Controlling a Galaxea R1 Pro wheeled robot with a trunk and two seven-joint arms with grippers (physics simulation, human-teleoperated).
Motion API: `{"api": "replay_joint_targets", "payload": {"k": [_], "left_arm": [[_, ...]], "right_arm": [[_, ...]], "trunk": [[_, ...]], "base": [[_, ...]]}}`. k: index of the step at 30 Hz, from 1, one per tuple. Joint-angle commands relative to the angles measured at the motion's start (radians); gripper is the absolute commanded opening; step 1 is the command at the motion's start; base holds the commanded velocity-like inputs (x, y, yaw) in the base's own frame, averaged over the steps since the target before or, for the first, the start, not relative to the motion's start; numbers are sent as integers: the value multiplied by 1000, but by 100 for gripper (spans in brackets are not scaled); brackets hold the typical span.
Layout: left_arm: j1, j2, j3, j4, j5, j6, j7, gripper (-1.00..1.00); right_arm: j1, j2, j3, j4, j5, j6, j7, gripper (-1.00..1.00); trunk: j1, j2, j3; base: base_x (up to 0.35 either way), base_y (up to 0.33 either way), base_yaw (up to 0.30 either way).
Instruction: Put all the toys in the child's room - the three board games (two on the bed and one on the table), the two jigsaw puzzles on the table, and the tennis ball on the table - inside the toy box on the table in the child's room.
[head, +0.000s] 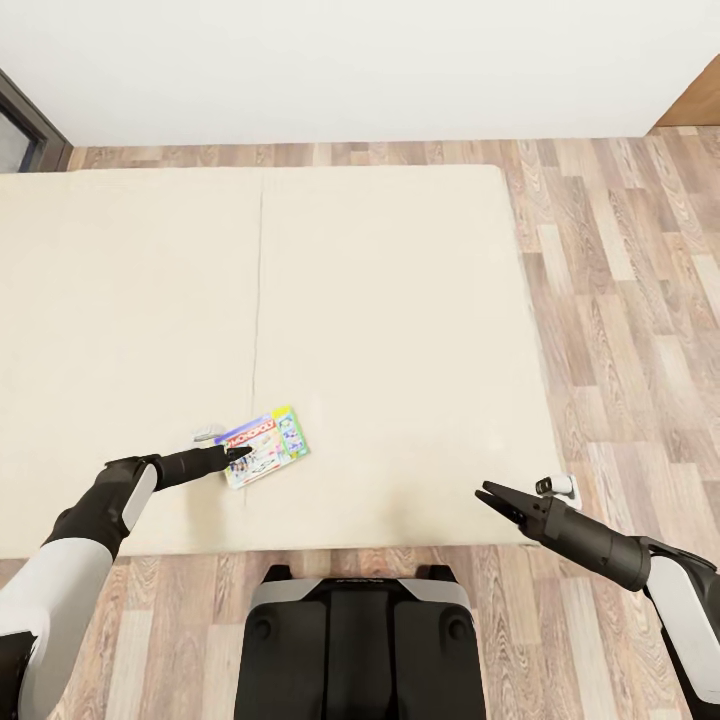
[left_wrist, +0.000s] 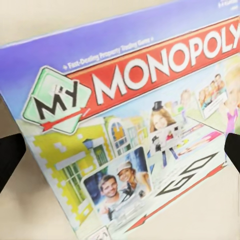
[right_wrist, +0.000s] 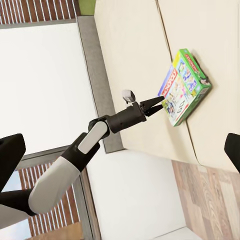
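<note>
One board game (head: 265, 445), a white-green box with a red "My Monopoly" band, lies flat on the beige bed (head: 400, 300) near its front edge. The left wrist view looks close onto the board game's (left_wrist: 135, 130) printed lid. My left gripper (head: 237, 456) is open, its tips over the box's lid. The right wrist view has the left gripper (right_wrist: 159, 105) just touching or nearly touching the board game (right_wrist: 185, 85). My right gripper (head: 490, 497) hangs open and empty over the bed's front right corner.
Wood floor (head: 620, 300) runs along the bed's right side and front. A white wall (head: 360, 60) stands behind the bed, with a dark frame (head: 25, 125) at the far left. My own base (head: 355, 640) is against the bed's front edge.
</note>
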Motion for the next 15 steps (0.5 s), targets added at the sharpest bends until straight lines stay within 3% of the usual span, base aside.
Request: {"api": "replay_joint_targets", "payload": {"k": [1, 8, 15], "left_arm": [[0, 0, 2, 0, 5, 8, -2, 100], [0, -1, 2, 0, 5, 8, -2, 100], [0, -5, 1, 0, 4, 9, -2, 100]], "right_arm": [[-1, 0, -1, 0, 4, 3, 5, 100], [-1, 1, 1, 0, 4, 3, 5, 100], [-1, 1, 1, 0, 4, 3, 5, 100]], "trunk": [[1, -1, -1], [1, -1, -1], [1, -1, -1]], "base": [[0, -161, 0], [0, -126, 0], [0, -242, 0]]}}
